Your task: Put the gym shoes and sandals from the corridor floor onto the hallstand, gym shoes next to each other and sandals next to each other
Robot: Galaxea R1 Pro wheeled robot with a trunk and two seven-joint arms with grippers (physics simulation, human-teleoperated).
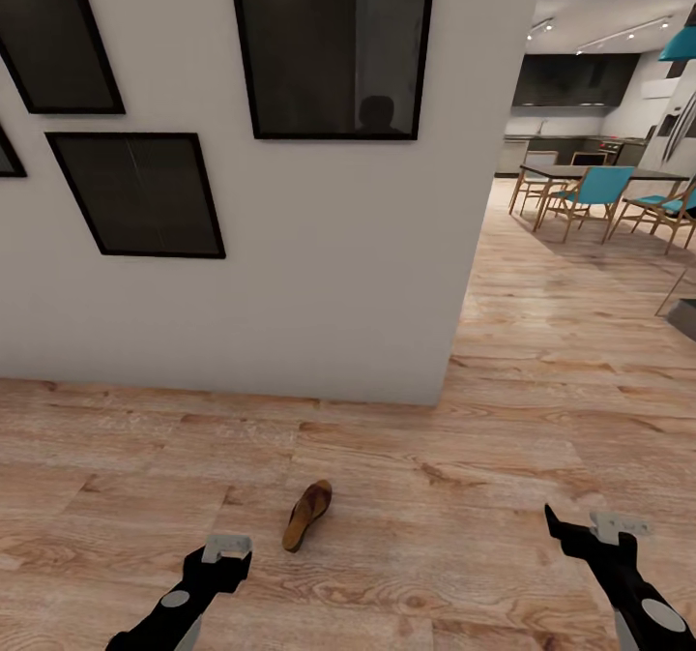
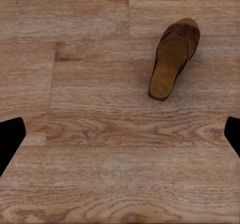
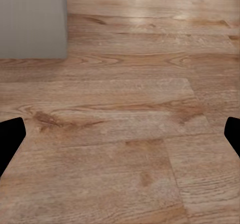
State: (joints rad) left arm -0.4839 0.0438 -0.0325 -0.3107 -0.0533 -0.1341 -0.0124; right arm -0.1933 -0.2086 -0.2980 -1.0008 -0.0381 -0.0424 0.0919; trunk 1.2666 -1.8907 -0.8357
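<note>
One brown sandal (image 1: pixel 307 516) lies flat on the wood-plank corridor floor (image 1: pixel 435 496), a short way in front of the white wall. In the left wrist view the sandal (image 2: pixel 174 59) shows its tan insole and dark woven strap. My left gripper (image 1: pixel 225 556) hovers just left of the sandal and nearer to me, open and empty, its fingertips (image 2: pixel 10 139) wide apart. My right gripper (image 1: pixel 584 531) hangs open over bare floor far to the sandal's right, its fingertips (image 3: pixel 10 141) spread. The gym shoes, the other sandal and the hallstand are out of view.
A white wall (image 1: pixel 290 274) with dark framed pictures (image 1: pixel 333 42) stands straight ahead and ends at a corner (image 1: pixel 447 380). That corner (image 3: pixel 32 19) is also in the right wrist view. Past it, open floor leads to a dining table (image 1: pixel 599 173) with turquoise chairs (image 1: pixel 594 196).
</note>
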